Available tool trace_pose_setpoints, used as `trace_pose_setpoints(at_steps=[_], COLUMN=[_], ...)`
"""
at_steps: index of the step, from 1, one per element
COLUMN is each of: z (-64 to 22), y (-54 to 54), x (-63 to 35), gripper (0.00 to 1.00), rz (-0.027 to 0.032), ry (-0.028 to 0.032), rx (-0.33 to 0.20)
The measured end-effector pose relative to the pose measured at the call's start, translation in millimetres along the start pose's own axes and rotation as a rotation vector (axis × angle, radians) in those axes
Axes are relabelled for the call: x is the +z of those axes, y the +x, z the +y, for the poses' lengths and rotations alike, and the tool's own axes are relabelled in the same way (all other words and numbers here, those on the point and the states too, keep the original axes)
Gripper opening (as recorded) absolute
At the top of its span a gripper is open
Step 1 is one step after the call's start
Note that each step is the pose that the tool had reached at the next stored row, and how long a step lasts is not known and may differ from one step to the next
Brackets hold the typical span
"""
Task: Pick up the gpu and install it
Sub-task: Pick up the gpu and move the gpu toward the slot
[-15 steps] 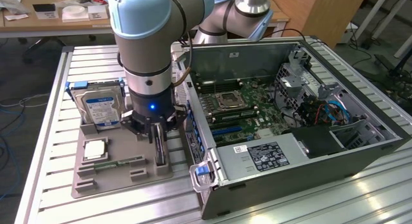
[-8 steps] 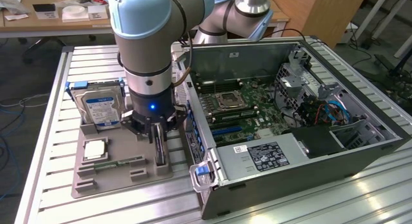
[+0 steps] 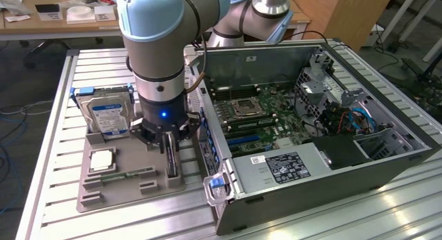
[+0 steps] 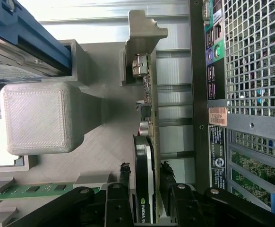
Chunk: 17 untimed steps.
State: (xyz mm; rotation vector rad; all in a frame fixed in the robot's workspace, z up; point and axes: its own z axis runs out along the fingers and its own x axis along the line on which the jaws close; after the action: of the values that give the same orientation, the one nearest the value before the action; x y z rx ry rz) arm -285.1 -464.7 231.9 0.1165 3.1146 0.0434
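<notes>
Here, end effector [image 4: 145,174] clasping upright gpu [image 4: 143,153], bracket [image 4: 144,38] clear from wrist.

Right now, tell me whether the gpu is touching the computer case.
Apart. The wrist view shows bare table slats in the gap between the gpu and the computer case.

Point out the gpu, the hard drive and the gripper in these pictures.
gpu [image 4: 142,33]: wrist view, on its pale metal bracket.
hard drive [image 3: 107,118]: exterior view, on its blue-white label.
gripper [image 4: 145,174]: wrist view, midway between its fingertips, which stand either side of the gpu.
</notes>
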Motion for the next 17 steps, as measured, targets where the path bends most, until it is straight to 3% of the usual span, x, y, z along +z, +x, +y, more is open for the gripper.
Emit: trace_pose_setpoints(at_steps=[4, 7, 17], z=[0.0, 0.0, 0.0], y=[0.0, 0.0, 0.0], x=[0.0, 0.0, 0.0], gripper=[0.38, 0.27, 0.27], rz=[0.0000, 0.0000, 0.0005], ry=[0.0000, 0.0001, -0.0004], rx=[0.000, 0.000, -0.020])
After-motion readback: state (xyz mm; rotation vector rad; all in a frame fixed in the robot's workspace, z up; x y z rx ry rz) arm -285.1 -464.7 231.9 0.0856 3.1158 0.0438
